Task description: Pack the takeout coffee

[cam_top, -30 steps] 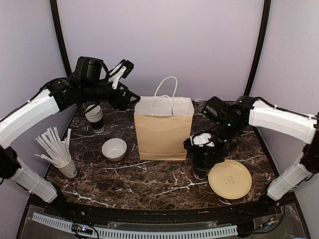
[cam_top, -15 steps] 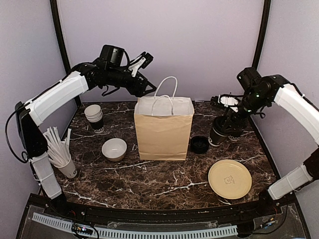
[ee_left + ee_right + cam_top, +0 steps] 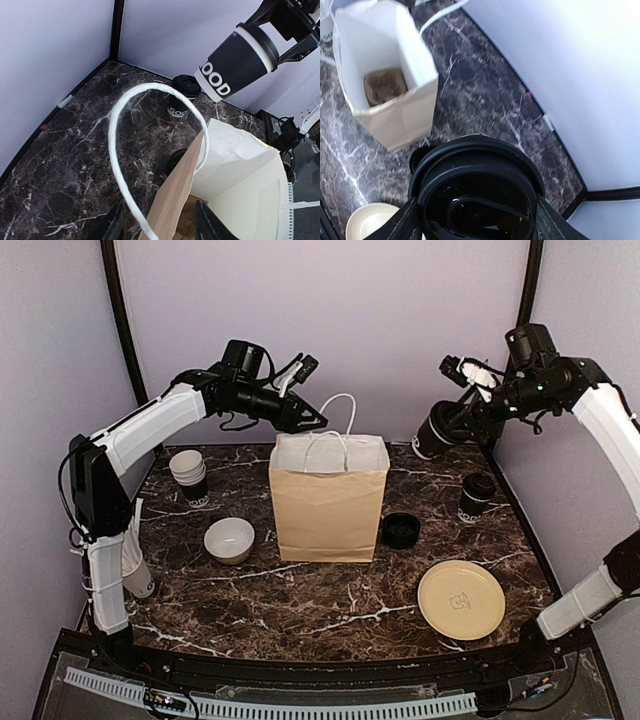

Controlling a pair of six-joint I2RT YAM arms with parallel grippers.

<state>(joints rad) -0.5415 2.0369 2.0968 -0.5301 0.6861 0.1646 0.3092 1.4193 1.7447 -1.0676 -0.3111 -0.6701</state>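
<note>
One takeout coffee cup (image 3: 437, 432), black with white lettering and a black lid, hangs tilted in the air right of the bag, and my right gripper (image 3: 463, 417) is shut on it. Its lid (image 3: 477, 195) fills the right wrist view between the fingers (image 3: 402, 225). The left wrist view shows it high up as the cup (image 3: 237, 60). A second cup (image 3: 477, 497) stands on the table at the right, also seen as the standing cup (image 3: 182, 95). My left gripper (image 3: 315, 422) is open at the brown paper bag's (image 3: 328, 498) top rim, straddling the bag wall (image 3: 180, 200) and white handle (image 3: 120, 130).
A low stack of black lids (image 3: 401, 530) lies right of the bag. A yellow plate (image 3: 461, 599) sits front right, a white bowl (image 3: 229, 540) front left. A lidless cup stack (image 3: 189, 475) stands back left. The bag's inside (image 3: 385, 85) shows brown packing at the bottom.
My right gripper has lifted the cup off the table, up and back beside the bag's top. My left gripper has moved right to the bag's rim and its jaws have narrowed.
</note>
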